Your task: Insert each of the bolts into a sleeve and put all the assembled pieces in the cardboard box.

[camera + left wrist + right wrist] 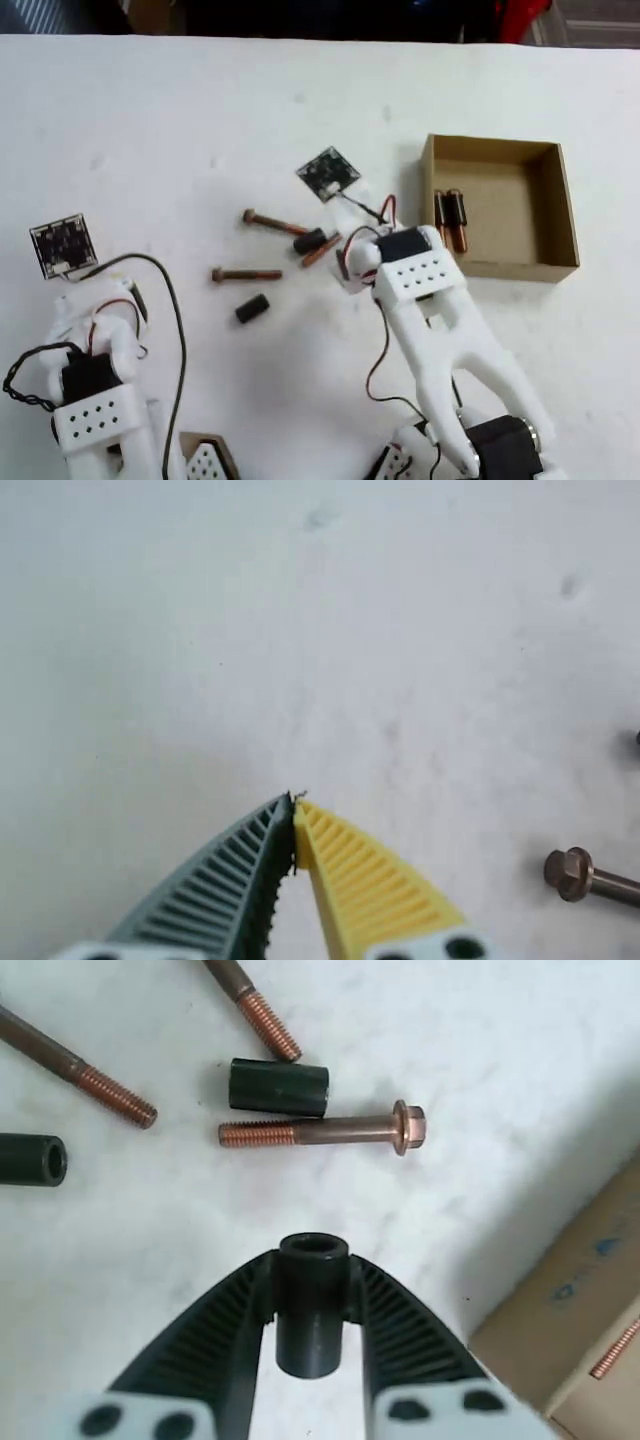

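1. The right gripper [312, 1260] is squeezing a black sleeve [312, 1305] between its two fingers [215, 1335]. The sleeve's hole is pointing out past the fingertips.
2. Seen from above, a bolt [330, 1130] is lying flat on the table [180, 120] near that gripper, at about ten o'clock.
3. This bolt is lying sideways to the held sleeve. Its screw end is not pointing at the hole.
4. A second sleeve [280, 1087] is lying just beside that bolt, on the far side from the gripper.
5. The left gripper [293, 800] is keeping its fingers pressed together and is holding nothing.
6. Seen from above, another bolt [245, 274] is lying at about three o'clock from the left gripper, well apart from it.
7. I think the right arm is much the nearer one to the first bolt. But that arm is full, so the bolt needs lifting and turning until its screw end is facing the hole.
8. The cardboard box [490, 148] is sitting at about two o'clock from the right gripper. Two finished pieces [450, 218] are lying inside it.
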Motion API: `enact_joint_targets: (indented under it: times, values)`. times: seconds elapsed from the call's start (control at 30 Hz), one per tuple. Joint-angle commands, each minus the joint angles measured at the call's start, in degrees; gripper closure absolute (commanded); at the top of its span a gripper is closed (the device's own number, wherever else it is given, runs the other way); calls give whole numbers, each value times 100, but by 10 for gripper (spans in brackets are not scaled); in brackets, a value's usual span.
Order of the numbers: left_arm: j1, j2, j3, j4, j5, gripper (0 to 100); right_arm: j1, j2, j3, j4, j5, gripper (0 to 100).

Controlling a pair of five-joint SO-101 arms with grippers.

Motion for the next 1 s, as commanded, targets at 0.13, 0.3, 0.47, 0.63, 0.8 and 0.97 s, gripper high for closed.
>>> enact_joint_targets:
  times: [0.13, 0.3, 0.47, 0.63, 0.8, 0.97]
  values:
    - [-13, -66, -229, 18, -44, 975, 136, -101, -343, 101, -79, 981]
    - [-13, -66, -229, 18, -44, 975, 136, 708, -782, 374, -88, 981]
    - [-13, -66, -229, 18, -44, 975, 145, 1727, -1582, 664, -88, 981]
    - [-13, -66, -229, 18, -44, 975, 145, 2589, -2075, 690, -88, 981]
    - [-13, -66, -229, 18, -44, 975, 145, 3187, -2312, 681, -88, 978]
    - [-13, -66, -229, 18, -44, 975, 127, 3424, -2338, 681, -44, 976]
